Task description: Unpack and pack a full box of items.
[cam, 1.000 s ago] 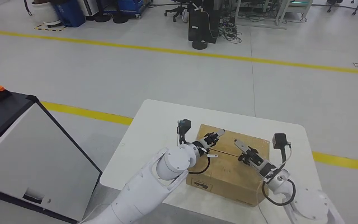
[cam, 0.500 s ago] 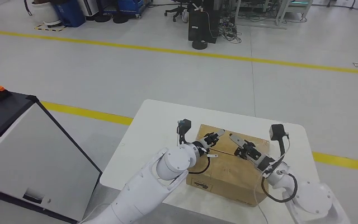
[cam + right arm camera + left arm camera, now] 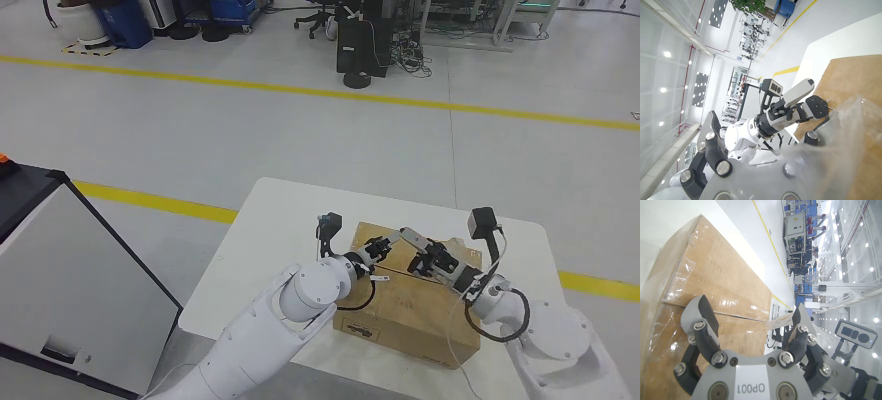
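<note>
Moving in from the right, the right gripper [image 3: 418, 250] hangs over the cardboard box's [image 3: 400, 305] taped seam, jaws spread, clear film [image 3: 851, 121] over one finger. Beside it, the left gripper [image 3: 751, 303] is spread too. The box sits on a white table [image 3: 290, 215]; yellow-lined floor [image 3: 330, 92] surrounds it.

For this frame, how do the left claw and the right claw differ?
The left claw is bare, while the right claw has crumpled clear tape draped over one finger. The left claw looks along the top seam of the box from one side. The right claw faces it from the opposite side. Shared: both are open and both hang over the box top.
</note>
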### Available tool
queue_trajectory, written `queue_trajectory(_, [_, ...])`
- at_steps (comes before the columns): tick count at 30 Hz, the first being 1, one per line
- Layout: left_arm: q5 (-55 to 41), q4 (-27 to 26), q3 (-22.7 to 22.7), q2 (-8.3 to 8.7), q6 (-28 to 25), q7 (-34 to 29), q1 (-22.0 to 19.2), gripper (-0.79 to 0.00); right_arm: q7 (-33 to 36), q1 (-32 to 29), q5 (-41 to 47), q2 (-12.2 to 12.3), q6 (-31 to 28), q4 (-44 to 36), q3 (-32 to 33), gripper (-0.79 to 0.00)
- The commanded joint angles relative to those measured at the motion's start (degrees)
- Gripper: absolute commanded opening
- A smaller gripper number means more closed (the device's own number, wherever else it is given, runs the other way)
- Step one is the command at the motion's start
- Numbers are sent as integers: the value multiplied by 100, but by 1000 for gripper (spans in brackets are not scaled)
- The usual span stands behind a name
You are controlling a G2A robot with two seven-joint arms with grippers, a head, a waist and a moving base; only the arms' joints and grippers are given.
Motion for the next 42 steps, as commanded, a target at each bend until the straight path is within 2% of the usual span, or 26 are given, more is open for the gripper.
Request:
queue_trajectory(1, [0, 0, 0, 0, 0, 0, 0, 0, 72, 22, 181, 1, 48, 14, 82, 0])
queue_trajectory(4, [0, 0, 0, 0, 0, 0, 0, 0, 173, 16, 413, 4, 90, 85, 217, 0])
queue_trajectory(11, [272, -378, -492, 77, -95, 468, 293, 0, 460, 24, 806, 7, 127, 420, 318, 0])
queue_trajectory(19, [700, -1034, -1016, 201, -71, 584, 705, 0, 607, 248, 989, -26, -7, 794, 41, 0])
queue_trajectory(27, [797, -1259, -1263, 219, -267, 784, 982, 0, 685, 679, 1031, -80, -98, 1337, -383, 0])
queue_trajectory(31, [868, -1417, -1393, 224, -338, 968, 1121, 0, 695, 754, 1065, -90, -182, 1365, -408, 0])
queue_trajectory(33, [900, -1512, -1453, 229, -337, 998, 1191, 0, 773, 698, 1142, -79, -225, 1269, -302, 0])
queue_trajectory(36, [926, -1667, -1510, 236, -276, 965, 1279, 0, 1241, 484, 1413, -31, -163, 991, 9, 0])
queue_trajectory(42, [1019, -1897, -1444, 231, -111, 762, 1332, 0, 2203, -101, 1593, 110, -66, 606, 1035, 0])
